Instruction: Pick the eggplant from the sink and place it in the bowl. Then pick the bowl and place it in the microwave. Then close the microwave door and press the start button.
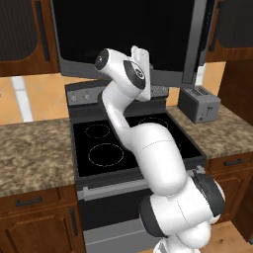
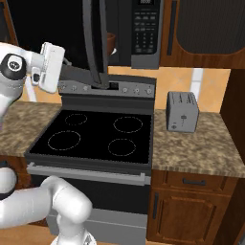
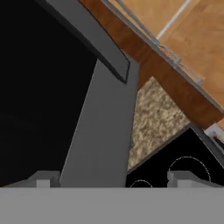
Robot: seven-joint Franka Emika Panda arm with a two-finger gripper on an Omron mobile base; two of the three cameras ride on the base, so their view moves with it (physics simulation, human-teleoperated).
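Overhead, the microwave door (image 2: 95,43) is seen swung partly open above the black stove (image 2: 100,134), its steel frame edge-on in the right base view. The reddish-brown bowl (image 2: 111,44) is glimpsed inside the microwave (image 2: 143,28), just behind the door's edge and left of the keypad. The hand (image 3: 113,177) is raised beside the door's lower frame, its two tips set wide apart with nothing held between them. A grey toaster (image 2: 182,112) is seen on the speckled surface (image 2: 201,148) to the stove's right.
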